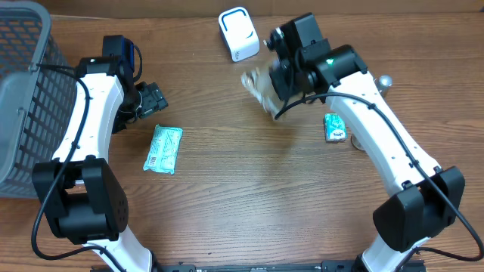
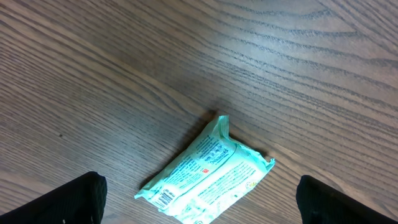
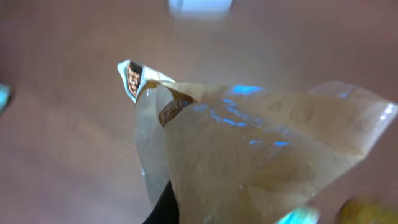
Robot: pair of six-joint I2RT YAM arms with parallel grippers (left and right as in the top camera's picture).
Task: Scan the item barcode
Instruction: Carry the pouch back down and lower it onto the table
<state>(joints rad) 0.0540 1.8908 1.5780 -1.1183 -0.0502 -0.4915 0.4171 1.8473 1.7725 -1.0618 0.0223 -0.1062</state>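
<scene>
My right gripper is shut on a crinkled translucent beige bag, held in the air just in front of the white barcode scanner at the back of the table. In the right wrist view the bag fills the frame with bluish glints on it. One dark finger shows under it, and the scanner is a blur at the top. My left gripper stands open over the table. A mint-green wipes packet lies flat between and beyond its fingers, untouched.
A grey mesh basket stands at the left edge. The mint-green packet lies left of centre. A smaller green packet lies by the right arm, with a small silvery object behind it.
</scene>
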